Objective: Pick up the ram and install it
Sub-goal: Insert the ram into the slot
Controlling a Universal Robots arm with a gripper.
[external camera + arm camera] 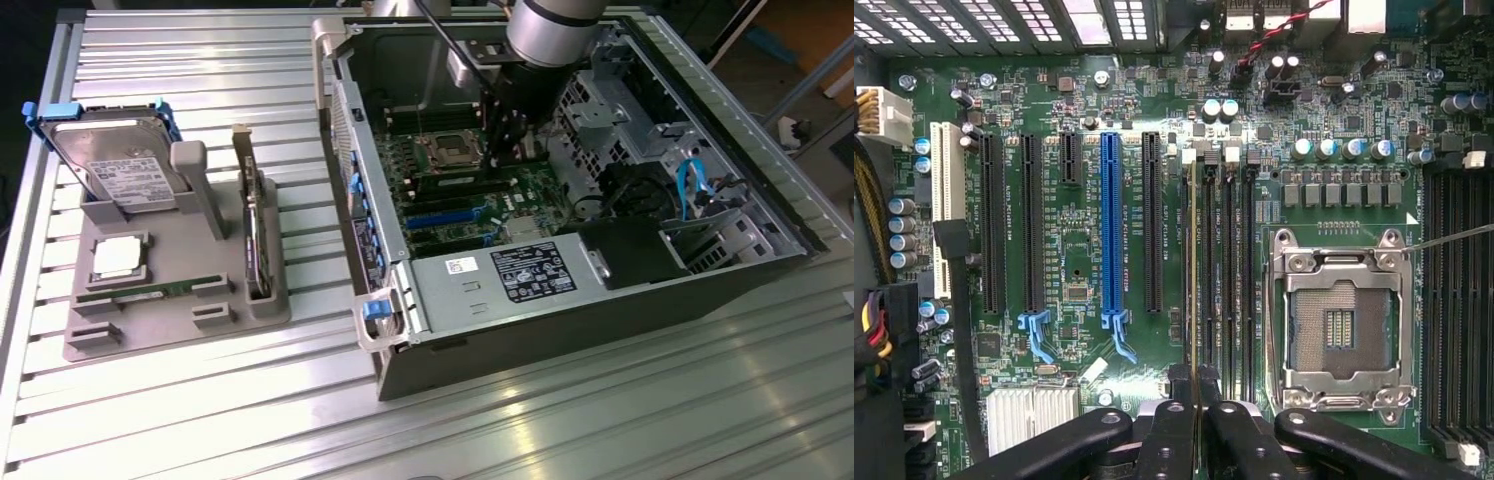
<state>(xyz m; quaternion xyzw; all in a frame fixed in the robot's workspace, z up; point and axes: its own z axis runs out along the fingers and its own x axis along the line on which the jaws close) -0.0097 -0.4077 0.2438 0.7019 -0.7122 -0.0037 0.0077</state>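
In the wrist view the ram (pixel 1194 260) is edge-on, a thin green-gold strip running along the row of black memory slots (pixel 1226 280) on the motherboard. My gripper (pixel 1194 385) is shut on one end of it, the black fingers (pixel 1172 420) pressed to either side. The stick lines up with the memory slot nearest the long black expansion slots; whether it is seated or just above, I cannot tell. In the exterior view the gripper (pixel 514 150) reaches down inside the open computer case (pixel 387 330), beside the processor socket (pixel 447 150).
The open silver processor socket (pixel 1341 325) lies beside the memory slots. At the exterior view's left, a grey tray (pixel 174 330) holds a hard drive (pixel 114 165), a dark expansion card (pixel 254 230) on edge, a square chip (pixel 118 255) and a thin green stick (pixel 134 292).
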